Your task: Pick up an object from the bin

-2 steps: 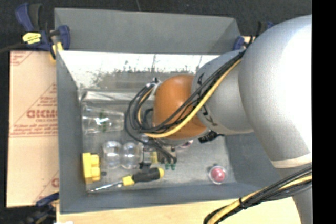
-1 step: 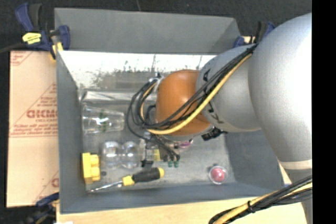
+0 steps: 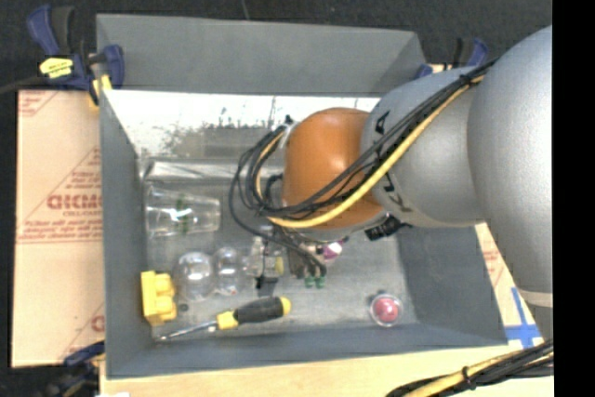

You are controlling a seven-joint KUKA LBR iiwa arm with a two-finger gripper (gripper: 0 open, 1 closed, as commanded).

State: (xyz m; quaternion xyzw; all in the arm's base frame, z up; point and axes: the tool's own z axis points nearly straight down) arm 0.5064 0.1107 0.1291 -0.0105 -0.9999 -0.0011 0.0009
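So the tool (image 3: pixel 279 270) is down near the floor of the bin (image 3: pixel 437 293), tucked under the arm's orange cover (image 3: pixel 321 167) and its loops of cable (image 3: pixel 249 186). I honestly can't tell if it's clenched or released, since the wrist hides too much.

The closest thing to it is the screwdriver (image 3: pixel 244 313) with the yellow and black handle, lying flat just below the tool and not visibly touching it. Its long axis runs roughly left to right with a slight tilt. The handle end sits up toward the tool and the thin shaft points down-left.

Everything else, going from the screwdriver:
- A yellow block (image 3: pixel 156 296) sits just left of it, right above the shaft tip.
- Two clear round domes (image 3: pixel 212 267) sit just above the handle, close on the tool's left.
- A clear cup (image 3: pixel 181 214) lies on its side further up, with crinkly clear wrap (image 3: pixel 195 172) beyond it.
- Small green bits (image 3: pixel 316 280) and a pink piece (image 3: pixel 330 249) are up-right, crowding the tool's right side.
- A pink ball (image 3: pixel 384 309) is well off to the right, on its own.
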